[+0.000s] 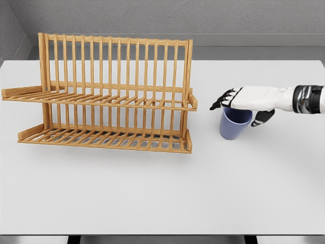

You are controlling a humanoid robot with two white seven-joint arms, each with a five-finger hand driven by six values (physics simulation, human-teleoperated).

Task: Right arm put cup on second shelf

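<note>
Directly beneath the right hand (244,101), the blue cup (234,123), upright.

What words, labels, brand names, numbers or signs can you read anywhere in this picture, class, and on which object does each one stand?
None: the wooden rack, the blue cup, the right hand and the white table carry no readable text.

Bright even light, faint soft shadows, no glare, sharp throughout, clean simulator render
</note>
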